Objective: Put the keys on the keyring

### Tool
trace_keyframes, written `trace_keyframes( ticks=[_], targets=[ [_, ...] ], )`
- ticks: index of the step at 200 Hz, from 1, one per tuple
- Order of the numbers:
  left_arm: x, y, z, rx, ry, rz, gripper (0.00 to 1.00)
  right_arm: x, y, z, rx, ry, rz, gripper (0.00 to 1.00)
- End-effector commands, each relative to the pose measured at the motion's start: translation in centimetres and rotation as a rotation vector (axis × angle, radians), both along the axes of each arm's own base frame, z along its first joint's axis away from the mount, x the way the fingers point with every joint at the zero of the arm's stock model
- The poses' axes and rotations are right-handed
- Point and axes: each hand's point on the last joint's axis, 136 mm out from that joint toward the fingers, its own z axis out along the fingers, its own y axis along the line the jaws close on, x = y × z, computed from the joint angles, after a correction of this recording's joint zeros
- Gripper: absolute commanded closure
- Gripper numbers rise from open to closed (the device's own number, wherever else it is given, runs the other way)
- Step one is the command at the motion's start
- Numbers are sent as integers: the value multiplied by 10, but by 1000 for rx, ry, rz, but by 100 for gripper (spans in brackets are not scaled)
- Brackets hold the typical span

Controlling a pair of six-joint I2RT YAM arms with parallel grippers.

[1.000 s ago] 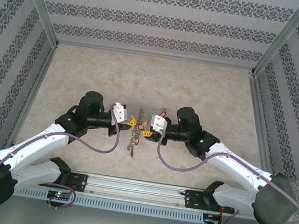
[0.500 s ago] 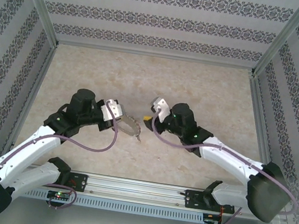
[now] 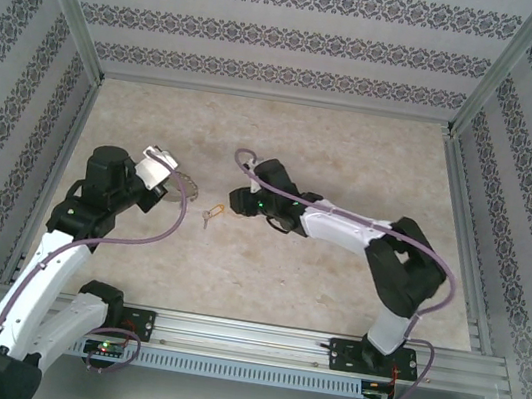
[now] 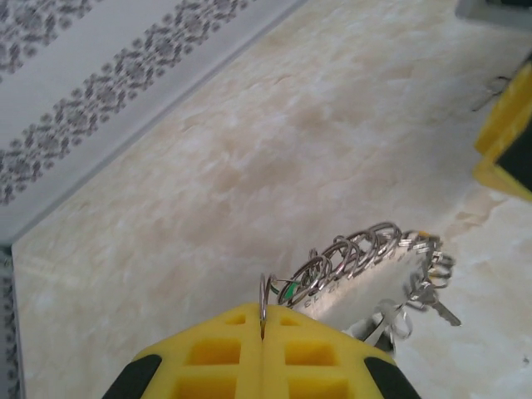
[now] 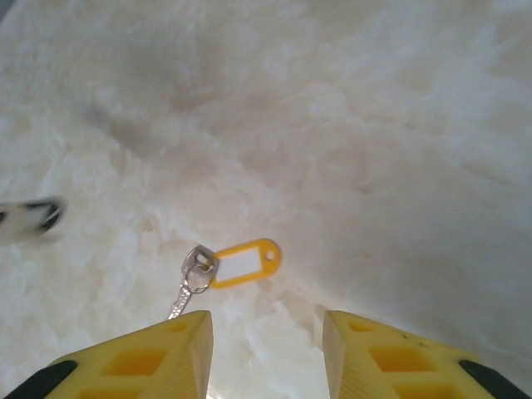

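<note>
grey keyring [image 4: 357,254] in left end effector [image 4: 263,329], yellow-tagged key [image 5: 223,273] apart

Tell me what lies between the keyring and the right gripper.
In the top view, the yellow-tagged key lies on the table between the keyring, clamped in the left gripper, and the open right gripper. Otherwise that stretch is bare.

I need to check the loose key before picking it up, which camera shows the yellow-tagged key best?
The right wrist view: the yellow-tagged key lies close and sharp, tag and silvery blade both clear. The top external view gives the yellow-tagged key as a tiny speck, details lost.
</note>
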Motion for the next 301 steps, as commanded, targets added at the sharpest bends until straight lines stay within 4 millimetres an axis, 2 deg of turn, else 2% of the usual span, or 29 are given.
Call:
trace_keyframes(
  ticks=[1, 44, 72, 98, 131, 160, 189, 226, 281, 301],
  targets=[
    [6, 20, 23, -40, -32, 127, 100, -18, 32, -6, -48, -41, 171, 60],
    [13, 39, 23, -45, -26, 183, 100, -10, 57, -50, -159, -93, 272, 61],
    [15, 48, 23, -53, -34, 214, 100, -6, 63, -59, -167, -86, 272, 60],
    [20, 55, 26, -82, -42, 241, 100, -11, 62, -68, -174, -65, 279, 60],
    [24, 63, 22, -97, -12, 280, 100, -19, 68, -71, -154, -44, 308, 60],
    [26, 66, 20, -120, 5, 291, 100, -27, 78, -60, -90, -27, 356, 61],
    [27, 67, 16, -164, 37, 297, 100, -26, 81, -55, -87, -8, 349, 62],
    [27, 68, 13, -185, 51, 298, 100, -15, 71, -68, -186, 21, 277, 63],
    [32, 66, 12, -211, 66, 287, 100, -15, 65, -82, -255, 64, 246, 65],
    [32, 65, 11, -215, 72, 286, 100, -16, 63, -83, -275, 67, 245, 71]
  ],
)
